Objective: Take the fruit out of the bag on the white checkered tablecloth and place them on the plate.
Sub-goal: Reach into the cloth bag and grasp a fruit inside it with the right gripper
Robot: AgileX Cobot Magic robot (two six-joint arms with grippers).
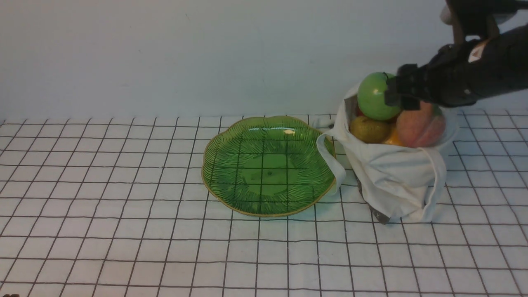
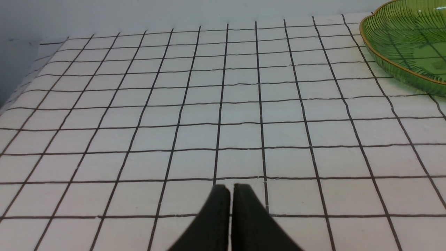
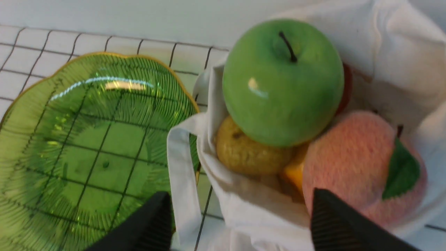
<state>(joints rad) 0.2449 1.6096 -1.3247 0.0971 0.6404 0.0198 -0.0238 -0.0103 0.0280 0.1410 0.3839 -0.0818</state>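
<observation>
The white cloth bag [image 1: 392,177] stands on the checkered tablecloth [image 1: 123,206], right of the green plate [image 1: 268,165], which holds nothing. The bag holds a green apple [image 1: 373,97] on top, an olive-brown pear [image 1: 368,129], a pink peach [image 1: 420,126], a sliver of orange-yellow fruit [image 1: 392,138] and a red fruit [image 3: 346,90], mostly hidden. My right gripper [image 1: 398,97] is open just above the bag's mouth; in the right wrist view its fingers [image 3: 327,216] spread above the bag [image 3: 244,205], apple [image 3: 282,83], pear [image 3: 244,150] and peach [image 3: 355,167]. My left gripper [image 2: 231,195] is shut, empty, low over the cloth.
A pale wall rises just behind the table. The bag's loop handle [image 1: 330,159] drapes over the plate's right rim. The plate's edge [image 2: 400,69] also shows in the left wrist view. The cloth's left edge [image 2: 21,83] drops off there.
</observation>
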